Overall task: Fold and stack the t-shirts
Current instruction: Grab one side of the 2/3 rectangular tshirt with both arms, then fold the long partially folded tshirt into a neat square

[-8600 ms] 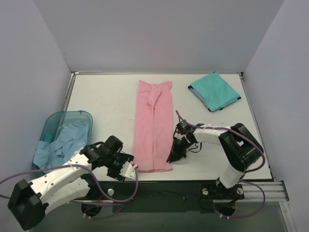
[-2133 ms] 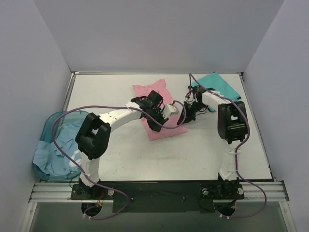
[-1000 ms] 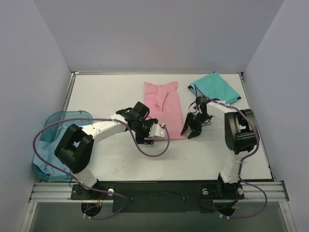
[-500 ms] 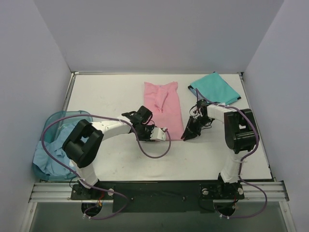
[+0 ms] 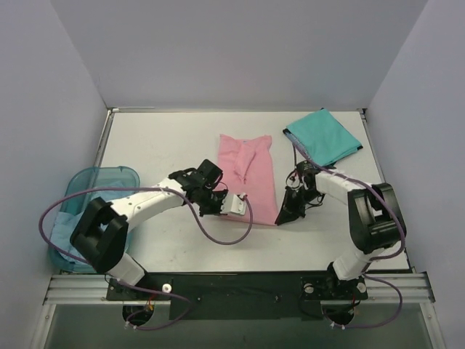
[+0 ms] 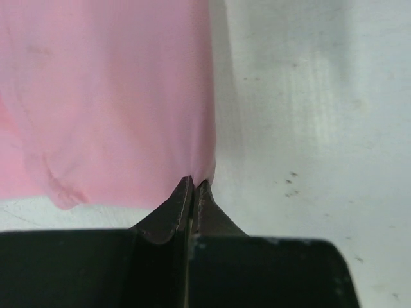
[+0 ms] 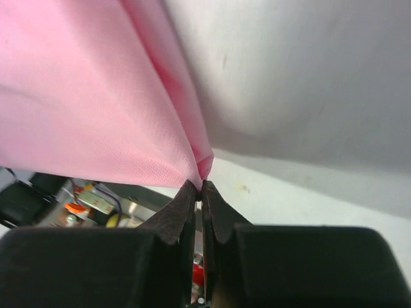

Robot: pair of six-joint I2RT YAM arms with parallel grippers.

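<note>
While both claws pinch the near hem of the pink shirt (image 5: 248, 171), the step in hand looks like squaring up this narrow, folded strip before its next fold. The left gripper (image 6: 193, 181) is clenched on the shirt's near-left corner, its jaws pressed together with a nip of pink cloth between the tips. The right gripper (image 7: 200, 184) is likewise closed on the near-right corner, which it holds raised a little so the cloth drapes down from the pinch. The pink shirt itself lies lengthwise on the table (image 5: 160, 145), mostly flat, with one soft crease running along its far half.

To its far right, apart from it, sits the teal shirt (image 5: 323, 137), already folded into a square. Well off to its near left, the blue shirt (image 5: 59, 236) hangs crumpled in the basket (image 5: 102, 171), not yet dealt with.

Next, I judge, both corners should rise together and travel to the far hem, level and evenly taut, so the strip halves cleanly without skewing, then go onto the blue one.
</note>
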